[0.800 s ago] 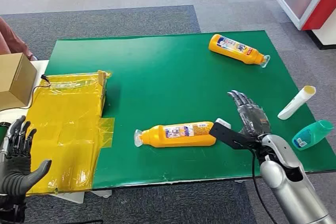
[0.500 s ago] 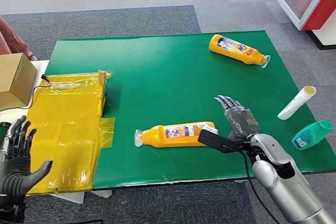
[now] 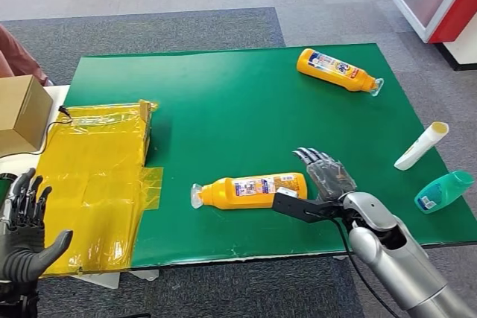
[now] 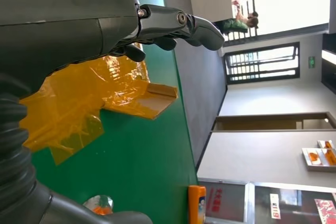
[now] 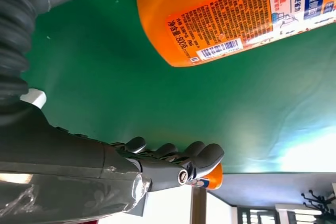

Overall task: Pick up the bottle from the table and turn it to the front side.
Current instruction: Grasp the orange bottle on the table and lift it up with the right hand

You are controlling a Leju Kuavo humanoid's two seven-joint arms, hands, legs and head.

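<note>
Right hand (image 3: 326,184), fingers spread and holding nothing, has slid leftward across the lower right of the frame to the base of the orange bottle (image 3: 253,191), which lies on its side at lower centre of the green table (image 3: 225,102). A grasp looks imminent; left hand (image 3: 22,240) waits open.

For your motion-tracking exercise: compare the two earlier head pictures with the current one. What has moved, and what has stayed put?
The right hand has slid leftward across the green table towards the base of the near orange bottle; it is open and holds nothing. That bottle, the far orange bottle and the left hand stayed as they were.
</note>
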